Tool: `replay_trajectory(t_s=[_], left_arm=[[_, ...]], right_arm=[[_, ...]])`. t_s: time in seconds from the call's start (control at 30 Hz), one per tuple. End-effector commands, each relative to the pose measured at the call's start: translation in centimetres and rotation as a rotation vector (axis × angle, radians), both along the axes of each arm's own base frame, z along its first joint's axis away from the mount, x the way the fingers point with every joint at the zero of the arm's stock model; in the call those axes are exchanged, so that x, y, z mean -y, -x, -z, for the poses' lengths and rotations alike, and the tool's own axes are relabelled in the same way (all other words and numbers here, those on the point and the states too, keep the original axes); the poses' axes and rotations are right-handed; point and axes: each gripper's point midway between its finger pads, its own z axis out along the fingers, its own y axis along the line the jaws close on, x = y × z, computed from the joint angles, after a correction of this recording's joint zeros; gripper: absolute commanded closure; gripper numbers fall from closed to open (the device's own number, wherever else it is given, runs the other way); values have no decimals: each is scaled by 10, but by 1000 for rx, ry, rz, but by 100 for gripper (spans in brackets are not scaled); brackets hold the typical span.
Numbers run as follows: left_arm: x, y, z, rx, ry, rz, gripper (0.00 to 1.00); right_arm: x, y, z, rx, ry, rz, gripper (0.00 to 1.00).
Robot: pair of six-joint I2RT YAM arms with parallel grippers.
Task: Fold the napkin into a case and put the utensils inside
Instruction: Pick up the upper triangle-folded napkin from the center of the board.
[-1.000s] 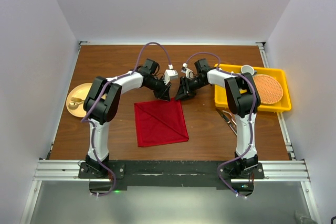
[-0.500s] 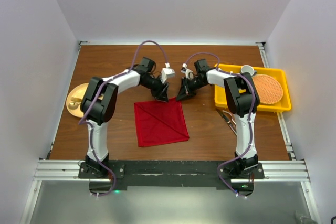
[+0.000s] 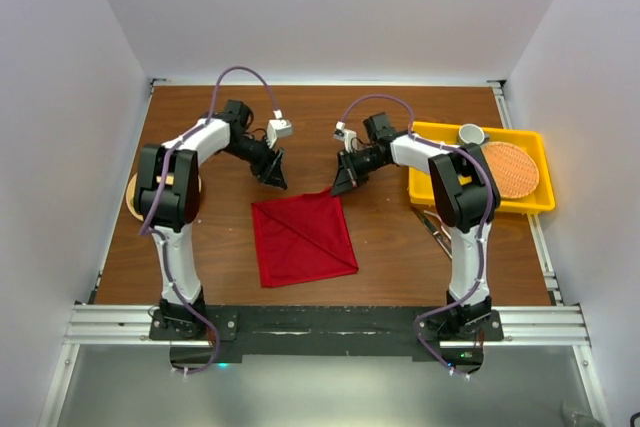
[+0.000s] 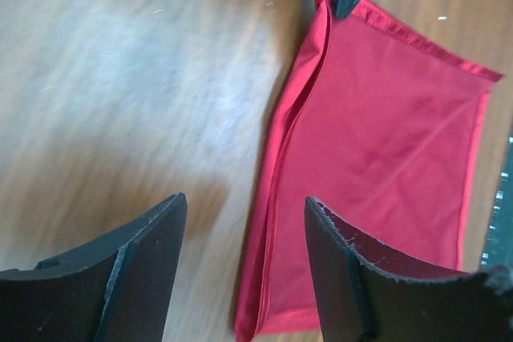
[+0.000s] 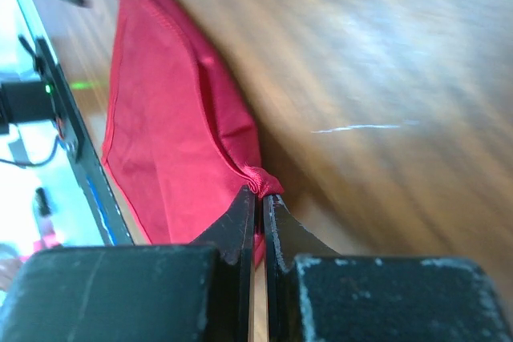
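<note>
Napkin, deep-red folded fabric cloth, flat on brown wooden table. Right gripper clamped on its far corner, likely anchoring the fold; left gripper spread, empty, beside its far-left edge.

Deep-red napkin flat in the middle of the desk, a rough square turned slightly, with one diagonal crease across it. The right jaws have their tip right on the cloth's far right corner; gripping or only touching, no calling it from up here. The left jaws hang over bare wood, clear of the cloth, beyond its far left corner. Over on the right, a yellow tray carries a round orange mat and a grey cup. Utensils lie just in front of the tray, partly behind the right arm. Yellow plate far left.
</note>
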Motion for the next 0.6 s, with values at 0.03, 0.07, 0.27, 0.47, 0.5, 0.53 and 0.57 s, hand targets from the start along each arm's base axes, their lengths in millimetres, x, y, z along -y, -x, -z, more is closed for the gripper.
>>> replay_trajectory(t_s=[0.03, 0.07, 0.27, 0.47, 0.5, 0.53, 0.57], left_arm=[[14, 12, -6, -41, 97, 84, 34], [15, 12, -3, -47, 95, 85, 34], [11, 9, 9, -46, 65, 84, 34], [1, 21, 26, -88, 22, 119, 35], [-1, 23, 28, -88, 19, 126, 36], [-3, 25, 29, -93, 17, 124, 36], [-4, 25, 31, -91, 13, 127, 37]], right_arm=[[-7, -2, -41, 226, -76, -105, 100], [-7, -2, -41, 244, -78, -117, 100], [-7, 3, -52, 298, -110, -158, 100], [-10, 7, -62, 319, -142, -184, 100], [-9, 8, -63, 320, -146, -186, 100], [-11, 9, -66, 329, -160, -195, 100], [-11, 11, -70, 334, -168, -200, 100]])
